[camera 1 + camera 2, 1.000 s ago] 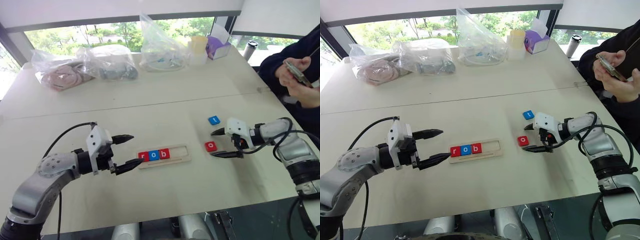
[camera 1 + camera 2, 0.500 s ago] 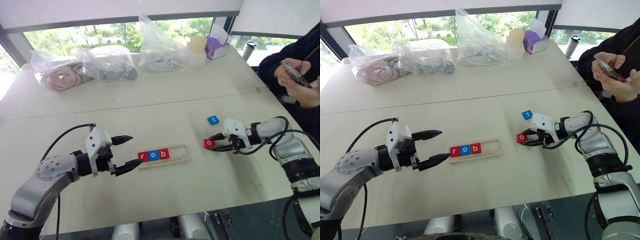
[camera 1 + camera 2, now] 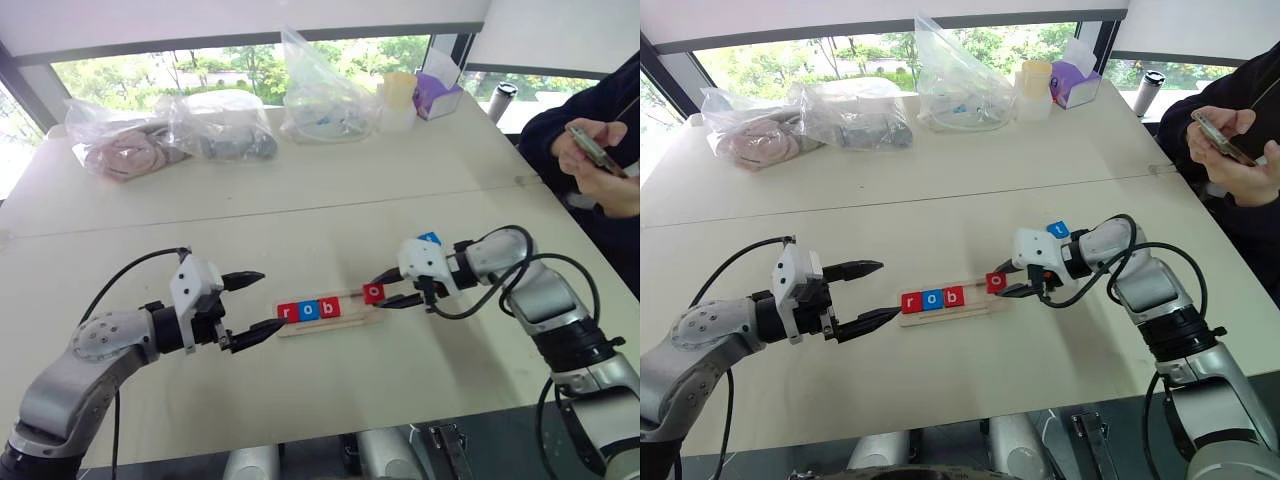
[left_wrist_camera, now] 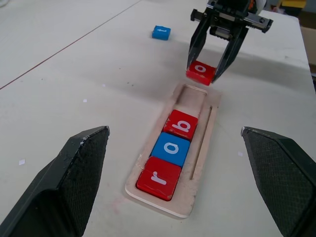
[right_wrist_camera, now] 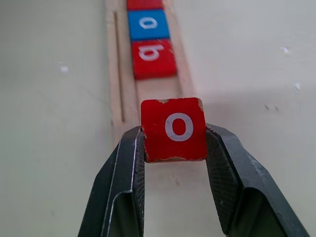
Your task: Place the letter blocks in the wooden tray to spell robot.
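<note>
Bright daylight pouring in from the windows (image 3: 200,62) at the back, tabletop (image 3: 300,190) evenly lit and pale, soft shadows under both arms, head views bowed at the edges, tray's far end softly blurred in right wrist view

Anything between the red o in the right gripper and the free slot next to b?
Nothing visible. The right gripper holds the red o at the open end of the wooden tray; the recess between it and the b is bare. The blue t lies off to the side.

Red o (image 5: 174,129) now over tray (image 4: 205,129)
</note>
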`<state>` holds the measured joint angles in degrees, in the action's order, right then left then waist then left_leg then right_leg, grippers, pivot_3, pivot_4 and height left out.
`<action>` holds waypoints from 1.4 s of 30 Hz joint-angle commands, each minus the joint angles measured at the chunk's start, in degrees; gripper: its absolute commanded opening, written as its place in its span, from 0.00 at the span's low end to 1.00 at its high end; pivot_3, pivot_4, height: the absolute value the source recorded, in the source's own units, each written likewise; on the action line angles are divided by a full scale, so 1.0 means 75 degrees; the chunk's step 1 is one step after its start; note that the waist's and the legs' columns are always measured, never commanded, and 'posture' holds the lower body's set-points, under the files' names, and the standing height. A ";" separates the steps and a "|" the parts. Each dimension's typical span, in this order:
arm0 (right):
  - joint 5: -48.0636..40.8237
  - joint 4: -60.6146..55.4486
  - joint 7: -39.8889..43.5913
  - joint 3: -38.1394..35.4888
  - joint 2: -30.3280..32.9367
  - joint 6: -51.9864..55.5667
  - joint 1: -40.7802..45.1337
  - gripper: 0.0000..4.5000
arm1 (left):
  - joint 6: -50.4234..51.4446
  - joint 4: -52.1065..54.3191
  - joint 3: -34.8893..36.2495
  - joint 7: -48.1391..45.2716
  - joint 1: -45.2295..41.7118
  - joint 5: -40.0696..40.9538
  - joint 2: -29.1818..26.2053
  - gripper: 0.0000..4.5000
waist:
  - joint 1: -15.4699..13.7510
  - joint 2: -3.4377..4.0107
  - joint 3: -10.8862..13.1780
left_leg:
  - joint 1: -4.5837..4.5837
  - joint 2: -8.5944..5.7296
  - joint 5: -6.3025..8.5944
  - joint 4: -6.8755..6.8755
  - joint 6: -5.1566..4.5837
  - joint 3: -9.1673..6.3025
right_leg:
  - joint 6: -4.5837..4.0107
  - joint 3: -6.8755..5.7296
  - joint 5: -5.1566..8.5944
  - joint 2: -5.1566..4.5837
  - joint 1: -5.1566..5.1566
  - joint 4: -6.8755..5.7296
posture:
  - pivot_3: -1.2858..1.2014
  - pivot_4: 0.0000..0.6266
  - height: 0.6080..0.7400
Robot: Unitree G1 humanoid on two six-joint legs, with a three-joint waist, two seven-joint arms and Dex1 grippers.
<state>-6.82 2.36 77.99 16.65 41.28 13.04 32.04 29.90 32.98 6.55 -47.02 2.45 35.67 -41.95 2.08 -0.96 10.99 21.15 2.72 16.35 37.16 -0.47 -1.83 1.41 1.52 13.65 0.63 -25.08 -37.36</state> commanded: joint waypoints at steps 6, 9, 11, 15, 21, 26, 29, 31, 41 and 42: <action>0.0366 -0.0081 -0.0240 0.0381 -0.0286 -0.0244 0.0136 0.25 | 0.0014 0.0396 0.0241 0.0142 0.0057 0.0128 -0.0032 1.00 | -0.0003 0.0000 0.0000 | 0.0001 0.0000 0.0000 0.0000 0.0000 0.0000 | 0.0000 0.0000 0.0000 0.0000 0.0000 0.0000 | 0.52 0.24 1.00; 0.0446 -0.0020 -0.0284 0.0447 -0.0335 -0.0337 0.0158 0.25 | 0.0016 0.0435 0.0233 0.0187 0.0092 0.0134 -0.0026 1.00 | -0.0002 0.0000 0.0000 | 0.0000 0.0000 0.0000 0.0001 0.0000 0.0000 | 0.0000 -0.0001 0.0000 0.0000 0.0000 0.0000 | 0.52 0.24 1.00; 0.0480 0.0032 -0.0315 0.0475 -0.0402 -0.0350 0.0194 0.25 | 0.0025 0.0461 0.0231 0.0210 0.0109 0.0146 -0.0019 1.00 | 0.0000 0.0000 0.0000 | 0.0000 0.0000 0.0000 0.0000 0.0000 -0.0001 | 0.0000 -0.0001 0.0000 0.0000 0.0000 0.0000 | 0.52 0.24 1.00; 0.0543 0.0137 -0.0350 0.0516 -0.0512 -0.0380 0.0265 0.25 | 0.0029 0.0491 0.0224 0.0241 0.0140 0.0154 -0.0015 1.00 | 0.0002 0.0000 0.0000 | -0.0001 0.0000 0.0000 0.0000 0.0000 -0.0001 | 0.0000 -0.0001 0.0000 0.0000 0.0000 -0.0001 | 0.52 0.24 1.00; 0.0620 0.0259 -0.0361 0.0567 -0.0616 -0.0445 0.0324 0.25 | 0.0045 0.0510 0.0240 0.0263 0.0157 0.0155 -0.0015 1.00 | 0.0002 0.0000 0.0000 | 0.0000 0.0000 0.0000 0.0001 0.0000 -0.0001 | -0.0001 -0.0001 -0.0001 0.0000 0.0000 -0.0001 | 0.52 0.24 1.00; 0.0676 0.0315 -0.0436 0.0631 -0.0711 -0.0510 0.0365 0.25 | 0.0050 0.0530 0.0250 0.0278 0.0177 0.0157 -0.0019 1.00 | 0.0001 0.0000 0.0000 | 0.0000 0.0000 0.0000 0.0000 0.0000 -0.0001 | -0.0001 0.0000 -0.0001 0.0000 0.0000 -0.0001 | 0.52 0.24 1.00; 0.0718 0.0334 -0.0450 0.0638 -0.0737 -0.0522 0.0365 0.25 | 0.0046 0.0537 0.0254 0.0278 0.0188 0.0154 -0.0021 1.00 | 0.0002 0.0000 0.0000 | 0.0000 0.0000 0.0000 0.0001 0.0000 -0.0001 | -0.0001 0.0000 -0.0001 0.0000 0.0000 -0.0001 | 0.52 0.24 1.00; 0.0731 0.0341 -0.0448 0.0645 -0.0756 -0.0516 0.0354 0.25 | 0.0043 0.0532 0.0252 0.0277 0.0188 0.0146 -0.0023 1.00 | 0.0002 0.0000 0.0000 | 0.0000 0.0000 0.0000 0.0001 0.0000 -0.0001 | -0.0001 0.0000 -0.0001 0.0000 0.0000 -0.0001 | 0.52 0.24 1.00; 0.0725 0.0222 -0.0349 0.0709 -0.0731 -0.0378 0.0307 0.25 | 0.0018 0.0512 0.0248 0.0262 0.0187 0.0111 -0.0034 1.00 | 0.0002 0.0000 0.0000 | 0.0000 0.0000 0.0000 0.0001 0.0000 -0.0001 | -0.0001 0.0000 -0.0001 0.0000 0.0000 -0.0001 | 0.52 0.24 1.00; 0.0713 0.0188 -0.0322 0.0709 -0.0711 -0.0353 0.0295 0.25 | 0.0012 0.0503 0.0242 0.0260 0.0179 0.0104 -0.0033 1.00 | 0.0001 0.0000 0.0000 | 0.0000 0.0000 0.0000 0.0001 0.0000 -0.0001 | -0.0001 0.0000 -0.0001 0.0000 0.0000 -0.0001 | 0.52 0.24 1.00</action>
<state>-1.24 5.26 74.81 21.67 35.84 10.06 33.64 30.60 34.99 6.62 -44.97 3.82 35.76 -41.95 2.09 -0.96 10.99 21.15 2.72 16.35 37.17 -0.47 -1.84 1.40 1.51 13.64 0.62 -25.08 -37.37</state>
